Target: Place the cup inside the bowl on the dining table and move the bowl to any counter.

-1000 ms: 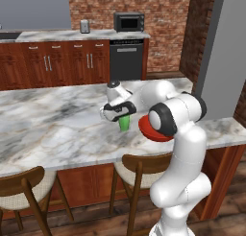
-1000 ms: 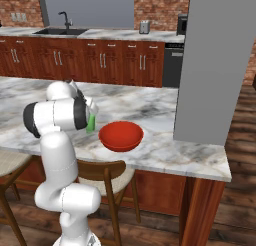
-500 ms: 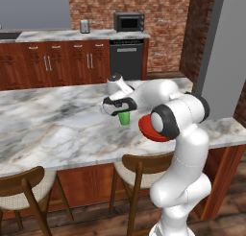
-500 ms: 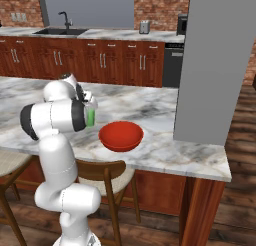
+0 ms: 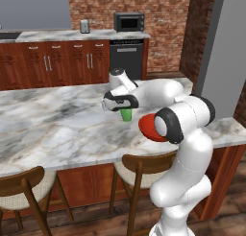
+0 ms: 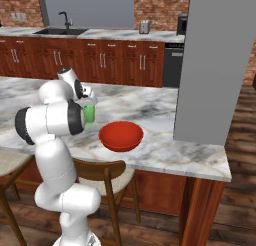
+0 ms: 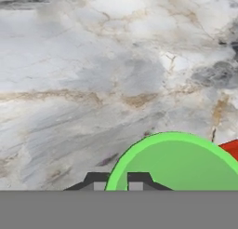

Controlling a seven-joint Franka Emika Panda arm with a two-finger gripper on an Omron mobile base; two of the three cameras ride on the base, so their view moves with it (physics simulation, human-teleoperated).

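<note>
Now, claw (image 5: 126, 108): clamped on cup (image 5: 127, 114), upright, lifted off table (image 5: 57, 120).
Bowl (image 6: 121, 135): lay just beside cup, toward fridge-side end of table.

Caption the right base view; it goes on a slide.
Gripper holds green cup over marble dining table, left of red bowl.
</note>
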